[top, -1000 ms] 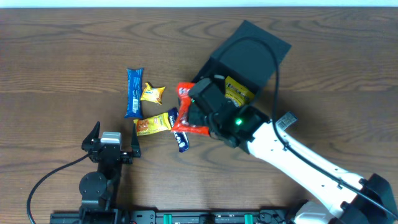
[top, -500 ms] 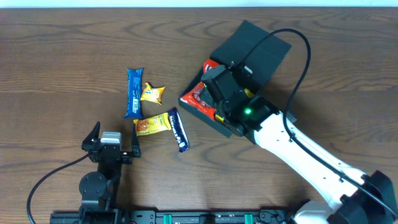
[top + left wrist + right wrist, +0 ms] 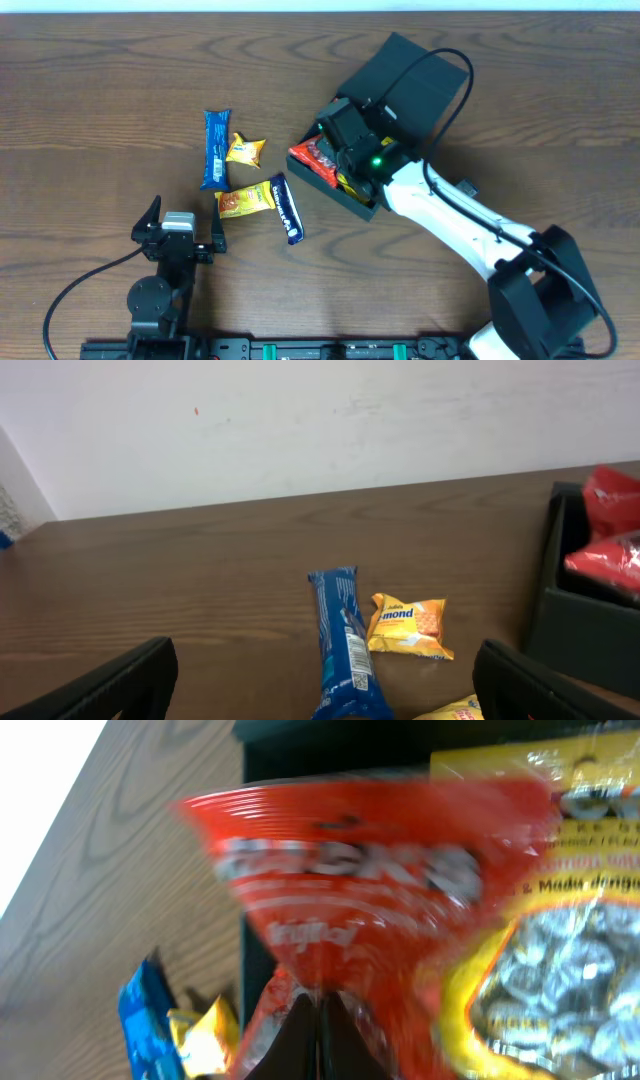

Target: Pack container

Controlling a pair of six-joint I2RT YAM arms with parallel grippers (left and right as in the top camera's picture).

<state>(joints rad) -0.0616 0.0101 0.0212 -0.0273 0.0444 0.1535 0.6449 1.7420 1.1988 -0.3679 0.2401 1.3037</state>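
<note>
— While you have the right wrist view up, how does the right pincer (image 3: 318, 1020) stand?

— Its jaws are pressed together on an edge of the red snack packet (image 3: 360, 890), which fans out beyond the tips. The print on it is too blurred to read.

— And where is the container (image 3: 342, 192)?

— Right of centre in the overhead view, turned cornerwise on the bench (image 3: 100, 90), with its flap lid (image 3: 412, 82) thrown back toward the upper right. The right pincer is over its open mouth. The red packet lies partly inside, one end sticking out over the left wall.

— Anything else in there?

— A yellow and silver packet (image 3: 560, 970), just beside the red one.

— What lies outside?

— Left of the container there is a blue bar (image 3: 215, 148) with a small yellow packet (image 3: 244, 150) touching it. Below those, a yellow wrapper (image 3: 243, 202) lies against a dark blue bar (image 3: 287, 208).

— And the left pincer (image 3: 183, 222)?

— Lower left of the overhead frame, jaws spread wide and holding nothing, near the loose snacks and well apart from the container.
</note>
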